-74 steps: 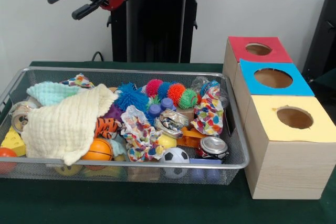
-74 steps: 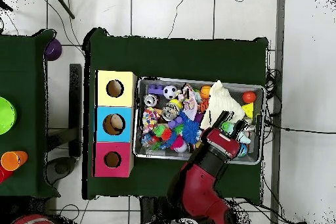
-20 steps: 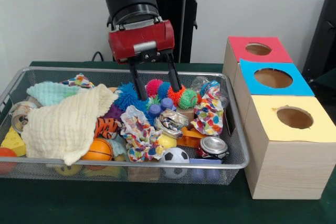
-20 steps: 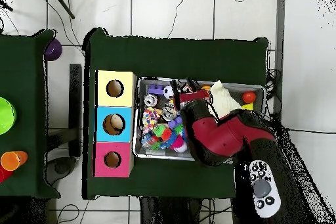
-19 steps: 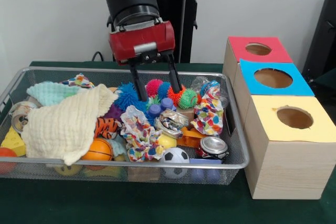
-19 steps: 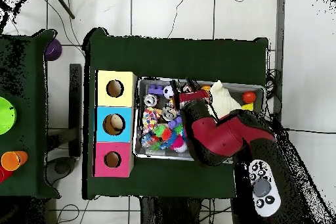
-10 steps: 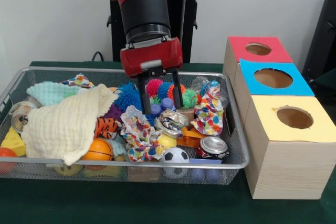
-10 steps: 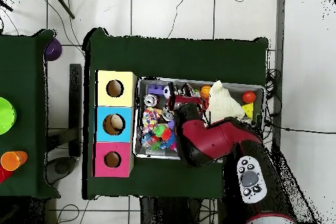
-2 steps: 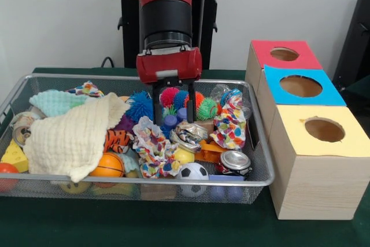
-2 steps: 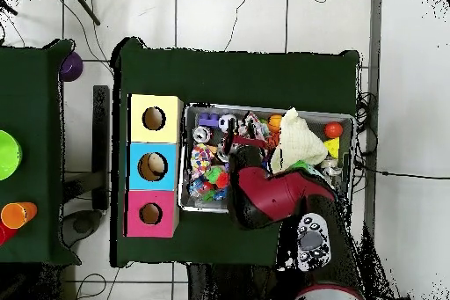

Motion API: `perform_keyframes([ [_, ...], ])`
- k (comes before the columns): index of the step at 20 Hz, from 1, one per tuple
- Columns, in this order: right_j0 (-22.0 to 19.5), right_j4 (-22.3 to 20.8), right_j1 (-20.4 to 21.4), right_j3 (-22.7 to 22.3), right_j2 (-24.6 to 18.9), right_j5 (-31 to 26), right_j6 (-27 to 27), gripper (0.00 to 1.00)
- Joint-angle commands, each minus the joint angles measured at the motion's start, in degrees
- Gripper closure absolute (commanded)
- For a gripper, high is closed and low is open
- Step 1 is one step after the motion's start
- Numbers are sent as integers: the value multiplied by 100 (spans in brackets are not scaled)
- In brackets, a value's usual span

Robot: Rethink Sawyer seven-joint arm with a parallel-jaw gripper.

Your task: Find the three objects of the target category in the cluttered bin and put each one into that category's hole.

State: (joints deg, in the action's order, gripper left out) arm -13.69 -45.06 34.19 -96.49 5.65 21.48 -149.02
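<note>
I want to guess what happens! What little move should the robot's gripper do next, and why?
Probably a short drop straight down. The gripper hangs open just above the crushed can and the blue bottle caps in the bin, and holds nothing yet. I can't tell which one it wants.

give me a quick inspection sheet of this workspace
surface: dark green table cloth under everything.
job's things: wire mesh bin full of toys; three wooden boxes with a red hole top, a blue hole top and a yellow hole top beside it.
clutter: cream cloth, patterned fabric, spiky balls, soccer ball, basketball, crushed can.
grippers: gripper open, fingers hanging above the toys at mid bin, holding nothing visible.
cables: black cables on the tiled floor.
surroundings: second green table with cups.
</note>
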Motion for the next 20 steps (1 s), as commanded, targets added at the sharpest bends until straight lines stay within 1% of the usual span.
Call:
perform_keyframes([
  [1, 20, 312, -213, -103, 373, -637, -123, 0],
  [4, 32, 300, -173, -127, 360, -757, -132, 0],
  [8, -84, 162, -157, -87, 174, -925, -109, 0],
  [10, -125, 145, -326, -11, 145, -1067, -59, 0],
  [11, -121, 171, -510, 60, 195, -961, -68, 0],
  [12, -16, 262, -702, 161, 392, -680, -56, 0],
  [13, 37, 320, -795, 214, 499, -568, -35, 0],
  [16, 37, 309, -860, 226, 519, -637, -49, 0],
  [20, 85, 393, -1101, 225, 615, -399, -92, 0],
])
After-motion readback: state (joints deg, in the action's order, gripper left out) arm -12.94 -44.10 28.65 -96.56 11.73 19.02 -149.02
